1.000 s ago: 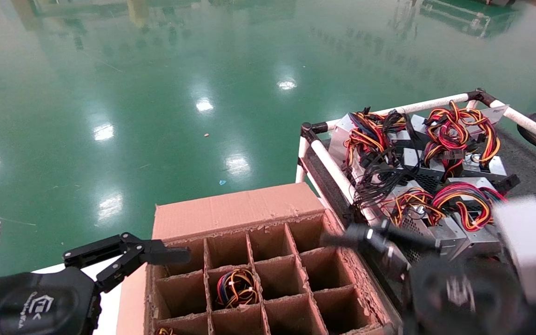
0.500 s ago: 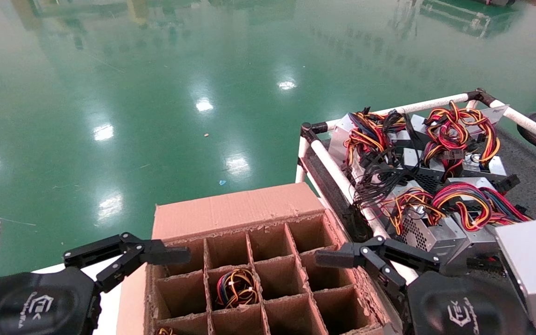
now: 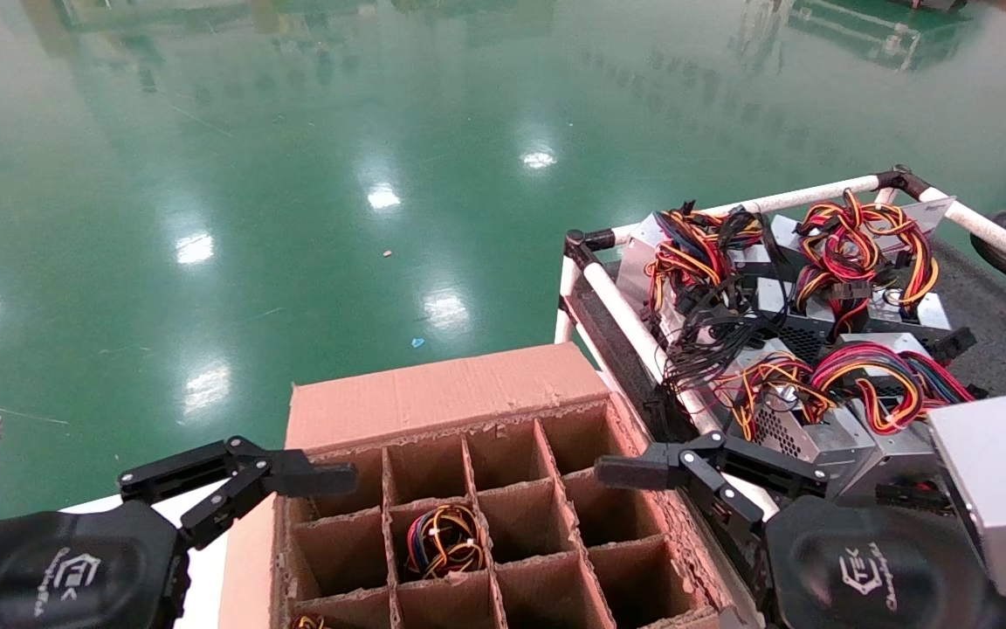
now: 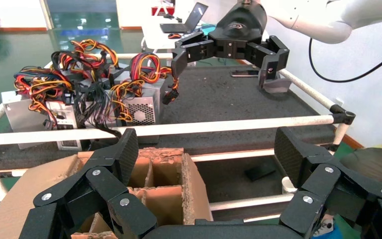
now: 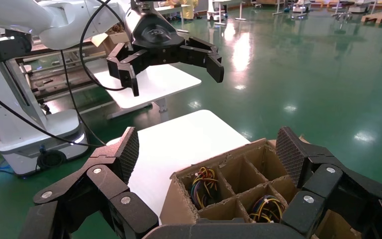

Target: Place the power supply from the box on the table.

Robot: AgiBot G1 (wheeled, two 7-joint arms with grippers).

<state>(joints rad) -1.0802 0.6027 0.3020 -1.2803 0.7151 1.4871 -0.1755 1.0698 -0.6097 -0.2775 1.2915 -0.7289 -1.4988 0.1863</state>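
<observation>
The box (image 3: pixel 433 397) is brown cardboard with a grid of cells and sits low in the middle of the head view. A loop of red, yellow and black wires (image 5: pixel 202 185) from the power supply rises out of a corner cell (image 3: pixel 309 622); its metal body is hidden. My left gripper (image 3: pixel 315 485) hovers open at the box's left rim (image 4: pixel 164 174). My right gripper (image 3: pixel 630 476) hangs open over the right rim (image 5: pixel 238 169). Nothing is between either pair of fingers. The table (image 3: pixel 1005 328) is dark grey with white rails and lies to the right.
A second bundle with blue and purple wires (image 3: pixel 444 540) fills a middle cell (image 5: pixel 266 208). Several power supplies with wire loops (image 3: pixel 800 323) crowd the table's far-left part (image 4: pixel 79 94). A white surface (image 5: pixel 179 144) lies left of the box. Green floor lies beyond.
My right gripper has come to rest over the box's right rim. The left gripper and the box have not moved.
</observation>
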